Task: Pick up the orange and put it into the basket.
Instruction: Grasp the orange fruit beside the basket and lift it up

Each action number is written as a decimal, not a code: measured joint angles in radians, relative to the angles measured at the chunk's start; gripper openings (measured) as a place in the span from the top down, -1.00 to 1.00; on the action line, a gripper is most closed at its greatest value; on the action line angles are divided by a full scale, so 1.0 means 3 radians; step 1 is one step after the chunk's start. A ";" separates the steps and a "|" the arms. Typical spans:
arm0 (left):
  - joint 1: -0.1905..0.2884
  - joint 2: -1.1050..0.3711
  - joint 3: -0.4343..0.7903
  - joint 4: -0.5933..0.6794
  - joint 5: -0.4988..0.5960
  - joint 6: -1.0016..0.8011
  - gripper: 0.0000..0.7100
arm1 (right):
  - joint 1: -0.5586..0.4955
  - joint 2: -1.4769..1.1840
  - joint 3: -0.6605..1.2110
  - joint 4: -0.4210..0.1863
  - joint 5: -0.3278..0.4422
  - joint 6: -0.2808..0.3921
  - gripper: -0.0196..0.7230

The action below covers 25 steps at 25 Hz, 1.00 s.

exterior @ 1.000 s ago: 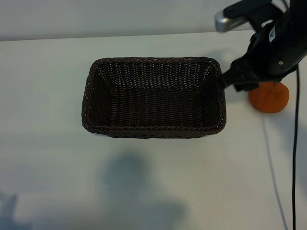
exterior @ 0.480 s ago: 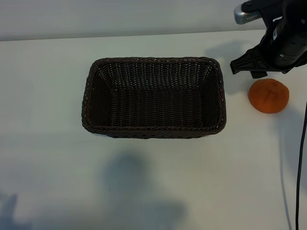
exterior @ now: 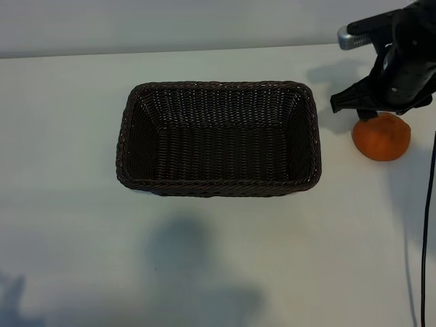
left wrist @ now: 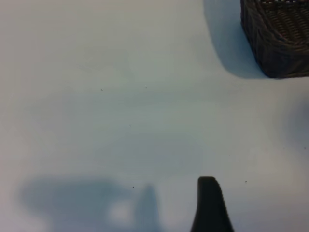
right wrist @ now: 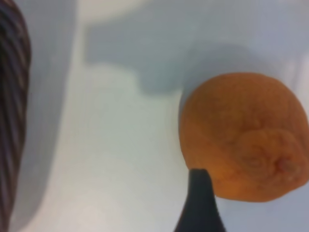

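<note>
The orange sits on the white table, right of the basket, a dark brown woven one with nothing in it. My right gripper hangs over the orange's far-left edge, open and holding nothing. In the right wrist view one dark finger stands next to the orange, with the basket's wall off to the side. The left arm is outside the exterior view. Its wrist view shows one finger over bare table, gripper open, and a corner of the basket farther off.
The white tabletop spreads around the basket. A black cable runs down the right edge near the orange. The table's far edge meets a pale wall.
My right gripper swung right and back off the orange's left side, then settled over its far edge, opening slightly. The orange, the basket and the left gripper have not moved.
</note>
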 joint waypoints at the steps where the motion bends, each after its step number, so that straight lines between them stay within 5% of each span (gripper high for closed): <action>1: 0.0000 0.0000 0.0000 0.0000 0.0000 0.0000 -0.37 | -0.0013 0.0039 0.0000 -0.0003 -0.0018 0.0012 -0.45; 11: 0.0000 0.0000 0.0000 0.0000 0.0000 0.0008 -0.37 | -0.0201 0.0264 0.0000 -0.0022 -0.0160 0.0074 -0.43; 17: 0.0000 0.0000 0.0000 0.0000 0.0000 0.0008 -0.37 | -0.0209 0.0299 -0.0003 0.0069 -0.0241 0.0079 -0.15; 25: 0.0000 0.0000 0.0000 0.0000 0.0000 0.0008 -0.37 | -0.0209 0.0466 -0.0003 0.0080 -0.0281 0.0082 -0.21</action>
